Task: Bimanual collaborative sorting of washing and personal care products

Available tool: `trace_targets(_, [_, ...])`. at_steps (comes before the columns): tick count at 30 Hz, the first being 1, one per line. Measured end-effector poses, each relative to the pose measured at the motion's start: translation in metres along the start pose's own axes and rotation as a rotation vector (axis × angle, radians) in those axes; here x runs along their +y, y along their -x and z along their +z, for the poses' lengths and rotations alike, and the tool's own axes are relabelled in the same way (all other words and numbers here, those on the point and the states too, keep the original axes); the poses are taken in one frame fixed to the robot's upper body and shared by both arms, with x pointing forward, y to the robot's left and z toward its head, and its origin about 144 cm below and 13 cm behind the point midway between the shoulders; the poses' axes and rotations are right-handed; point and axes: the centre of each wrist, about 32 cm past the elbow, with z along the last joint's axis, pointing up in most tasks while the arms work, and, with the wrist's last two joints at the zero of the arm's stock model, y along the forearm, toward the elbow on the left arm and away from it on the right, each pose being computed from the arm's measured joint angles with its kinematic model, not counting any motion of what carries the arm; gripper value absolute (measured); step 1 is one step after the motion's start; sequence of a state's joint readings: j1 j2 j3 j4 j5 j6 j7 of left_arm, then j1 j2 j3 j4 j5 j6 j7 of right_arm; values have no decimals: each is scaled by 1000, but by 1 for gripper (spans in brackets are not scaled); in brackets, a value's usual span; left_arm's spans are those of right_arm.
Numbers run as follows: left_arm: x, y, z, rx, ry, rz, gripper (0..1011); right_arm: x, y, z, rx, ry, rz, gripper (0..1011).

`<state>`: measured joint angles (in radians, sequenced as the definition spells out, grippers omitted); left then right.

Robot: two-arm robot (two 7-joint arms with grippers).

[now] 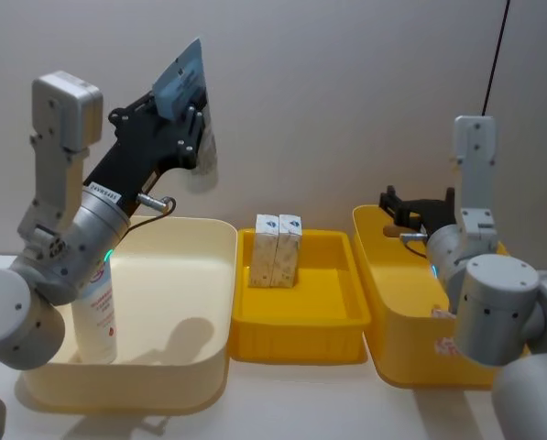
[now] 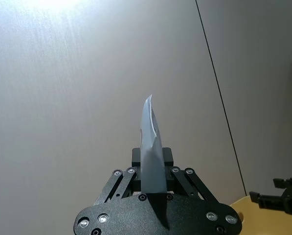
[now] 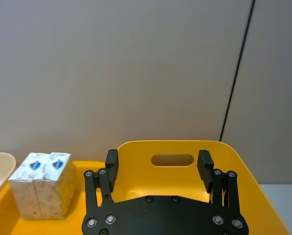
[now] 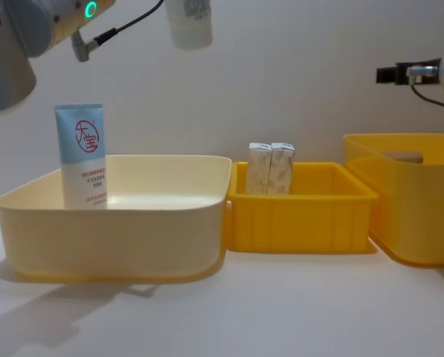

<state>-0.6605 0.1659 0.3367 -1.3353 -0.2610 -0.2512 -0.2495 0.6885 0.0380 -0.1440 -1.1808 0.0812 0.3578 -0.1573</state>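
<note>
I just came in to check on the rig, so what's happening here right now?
The left gripper is shut on a pale blue tube, holding it high above the cream bin with the cap end down. A second tube, with a red round logo, stands upright inside that bin. Two white cartons stand side by side in the middle yellow bin. The right gripper hangs open and empty over the right yellow bin.

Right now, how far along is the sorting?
Done: a red-logo tube stands in the cream bin, two cartons in the middle yellow bin. In hand: left gripper holds a second tube high above the cream bin. Left: setting it down; right gripper hovers open, empty.
</note>
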Motion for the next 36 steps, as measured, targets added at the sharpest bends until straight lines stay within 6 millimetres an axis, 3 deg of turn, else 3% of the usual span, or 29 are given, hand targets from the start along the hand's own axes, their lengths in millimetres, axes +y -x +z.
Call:
trace_targets(16, [1, 1, -1, 72, 12, 6, 234, -14, 3, -5, -108, -88, 199, 1001])
trace_targets(36, [1, 4, 0, 96, -6, 7, 234, 1, 11, -8, -242, -96, 376, 1001])
